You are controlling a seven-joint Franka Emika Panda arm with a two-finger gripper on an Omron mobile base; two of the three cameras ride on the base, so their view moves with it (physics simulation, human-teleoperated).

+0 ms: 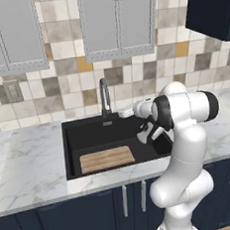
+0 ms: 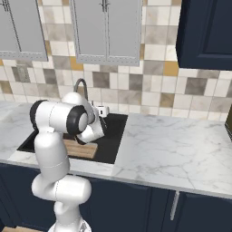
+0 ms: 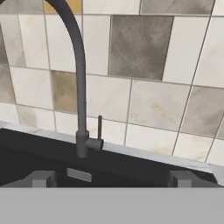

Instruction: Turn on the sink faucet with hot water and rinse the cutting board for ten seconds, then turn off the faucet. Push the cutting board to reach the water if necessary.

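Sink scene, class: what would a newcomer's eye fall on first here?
The white robot arm bends over the counter, hiding the right part of the black sink. A light wooden cutting board lies flat on the basin floor, and the dark gooseneck faucet rises behind against the patchwork tiles.

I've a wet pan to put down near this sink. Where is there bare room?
Bare marble counter right of the sink runs wide to the front edge. Left of it lies another bare stretch. In the basin, the cutting board takes the front floor, and the open gripper crowds the right side near the faucet.
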